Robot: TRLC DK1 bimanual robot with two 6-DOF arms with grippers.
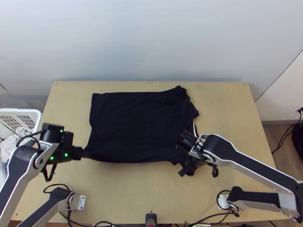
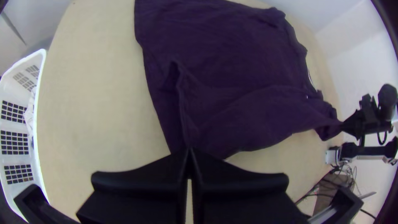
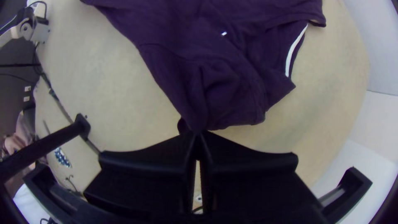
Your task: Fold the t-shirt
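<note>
Top view: the black t-shirt [image 1: 136, 125] lies broadly spread on the desk [image 1: 125, 189]; a white basket [image 1: 22, 110] at 9 o'clock contains pale cloth [image 1: 11, 145]. Left hand [image 1: 86, 153]: shirt's 8 o'clock; right hand [image 1: 184, 172]: 5 o'clock

Left wrist view: left hand clenched on fabric

Right wrist view: right hand likewise

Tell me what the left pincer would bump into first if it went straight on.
Most likely more of the black t-shirt: the left pincer grips its near-left part, pointing mostly down. Height is hard to judge.
</note>
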